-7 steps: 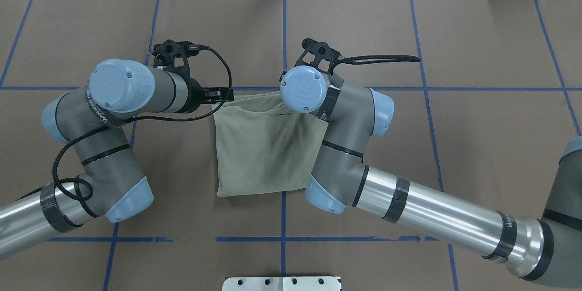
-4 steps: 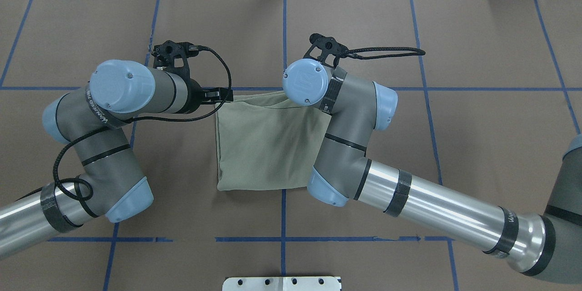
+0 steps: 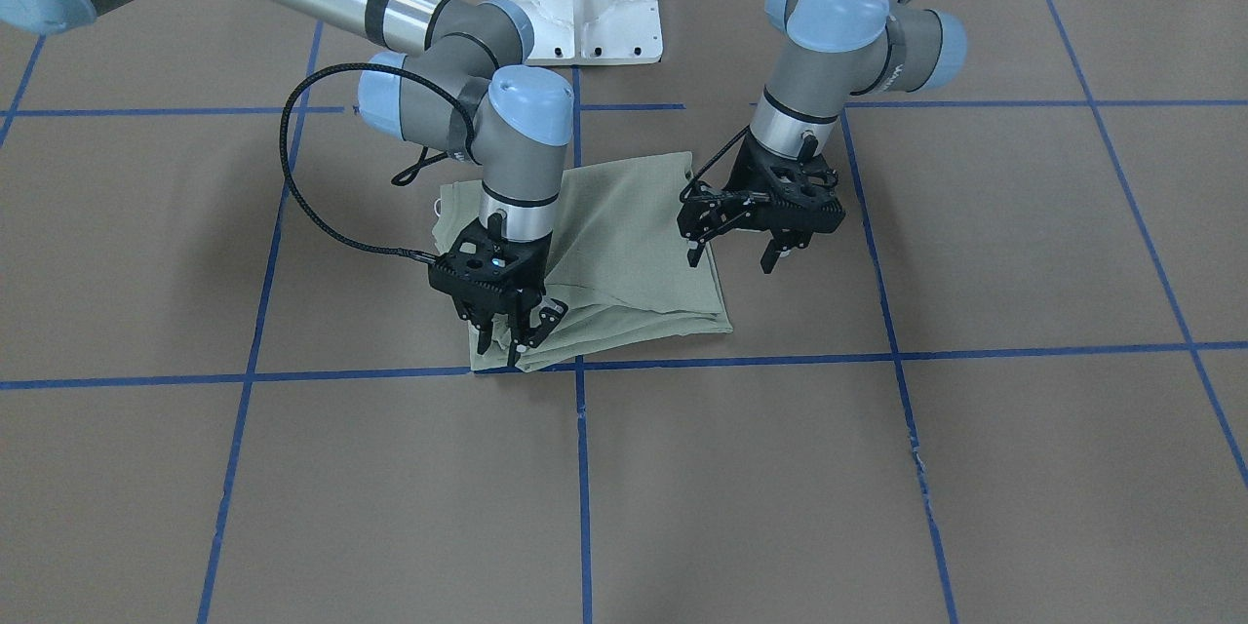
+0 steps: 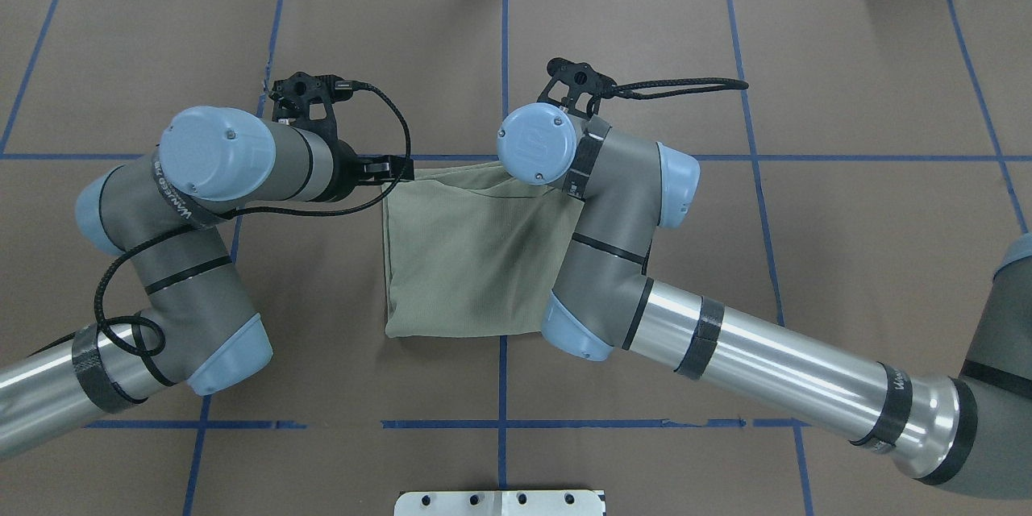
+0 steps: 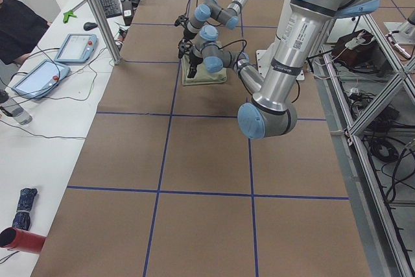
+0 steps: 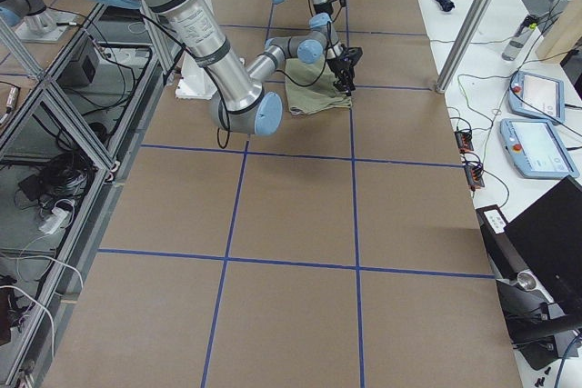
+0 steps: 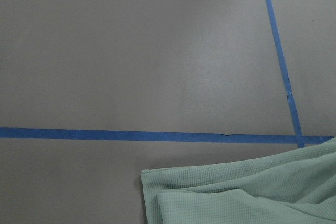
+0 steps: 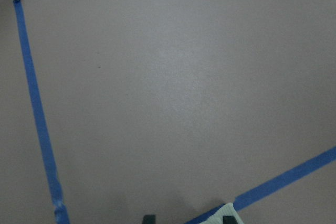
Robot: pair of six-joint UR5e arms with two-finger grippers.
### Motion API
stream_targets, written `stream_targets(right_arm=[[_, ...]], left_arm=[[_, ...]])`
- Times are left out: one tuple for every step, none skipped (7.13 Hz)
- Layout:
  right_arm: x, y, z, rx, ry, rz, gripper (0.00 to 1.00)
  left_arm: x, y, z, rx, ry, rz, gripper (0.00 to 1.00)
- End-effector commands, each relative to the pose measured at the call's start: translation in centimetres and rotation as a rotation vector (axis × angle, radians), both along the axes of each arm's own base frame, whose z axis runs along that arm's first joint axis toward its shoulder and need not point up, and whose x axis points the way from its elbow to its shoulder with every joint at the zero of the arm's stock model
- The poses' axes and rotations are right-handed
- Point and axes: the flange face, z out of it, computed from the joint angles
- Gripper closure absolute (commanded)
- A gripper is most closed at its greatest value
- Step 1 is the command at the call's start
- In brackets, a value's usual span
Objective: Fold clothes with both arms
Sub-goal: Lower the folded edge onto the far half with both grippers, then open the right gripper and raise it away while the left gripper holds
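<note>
One sage-green shirt (image 3: 624,244), fine waffle knit folded into a soft square, lies mid-frame on the brown paper table (image 3: 877,468). The left gripper (image 3: 730,263) hovers spread over its right edge. The right gripper (image 3: 507,341) stands at its lower-left corner; whether it pinches cloth, I cannot tell.

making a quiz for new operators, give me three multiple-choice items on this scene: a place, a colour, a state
1. Where does the folded sage-green knit shirt lie? A between the silver-grey left arm and right arm B on a white pedestal C off the table
2. What colour are the tape lines on the brown table? A red B blue C yellow
3. How is the black left gripper? A shut on the shirt B open, empty C hidden
Key: 1 A, the arms flank it. 2 B, a blue grid. 3 B, its fingers stand apart, nothing between.
</note>
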Motion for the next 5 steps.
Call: stream_targets(right_arm=[[5.8, -2.0, -3.3, -0.011, -0.067, -0.143, 0.00], [9.7, -2.0, -3.9, 0.010, -0.054, -0.222, 0.00], [11.7, -1.2, -3.1, 0.023, -0.054, -0.249, 0.00], [12.0, -1.0, -2.9, 0.026, -0.056, -0.250, 0.00], [12.1, -1.0, -2.9, 0.025, -0.054, -0.248, 0.00]], left_arm=[[1.7, 0.1, 0.9, -0.063, 0.014, -0.020, 0.00], [3.1, -0.5, 2.7, -0.122, 0.070, -0.068, 0.02], [4.2, -1.0, 4.2, -0.157, 0.138, -0.126, 0.18], [4.9, -1.6, 4.4, -0.162, 0.153, -0.138, 0.32], [5.3, -1.6, 4.3, -0.170, 0.156, -0.139, 0.47]])
